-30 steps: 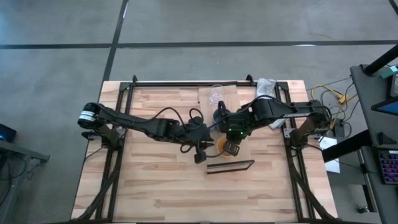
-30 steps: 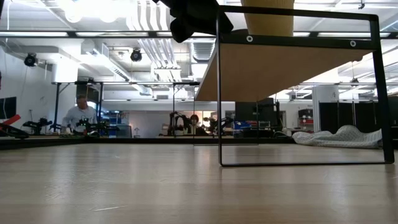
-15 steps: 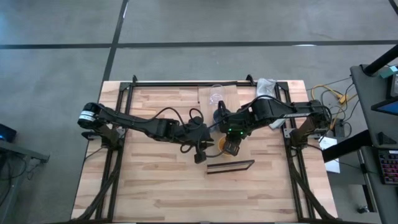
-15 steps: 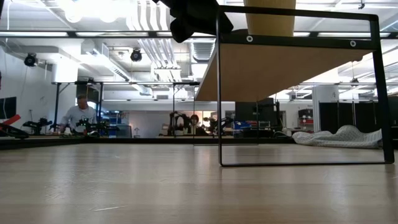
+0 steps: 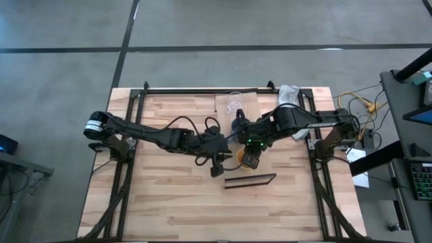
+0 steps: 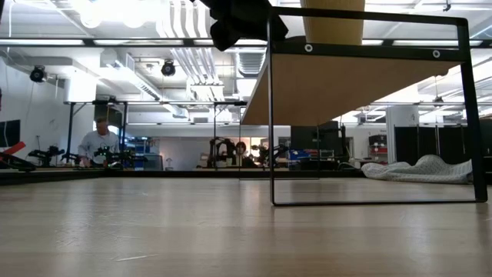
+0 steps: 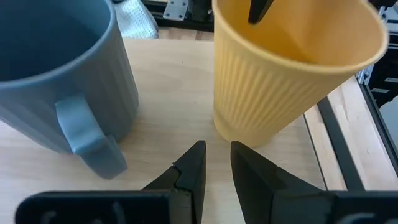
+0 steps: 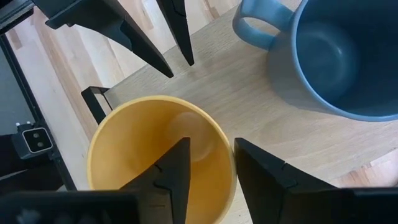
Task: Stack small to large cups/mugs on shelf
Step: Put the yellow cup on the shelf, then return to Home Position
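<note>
Yellow cup [image 8: 158, 152]: upright on the shelf [image 8: 249, 93], mouth up, long axis vertical, just beside the blue-grey mug [image 8: 339, 59], which also stands upright on the shelf with its handle turned toward the left arm. Right gripper [image 8: 208, 165]: directly above the yellow cup, straddling its rim, one finger inside the mouth and one outside the wall; jaws narrowly parted around the rim, and contact with the wall cannot be confirmed. Left gripper [image 7: 214, 165]: low at the shelf's edge, aimed at the gap between mug and cup, fingers nearly together and holding nothing. Glass cup [image 5: 235, 102]: on the far end of the shelf, apart from both arms. Key relation: the yellow cup lies straight below the right gripper, which is much the nearer arm; judged from this, any lift or release runs along the cup's vertical axis, and the mug next door leaves little sideways room.
</note>
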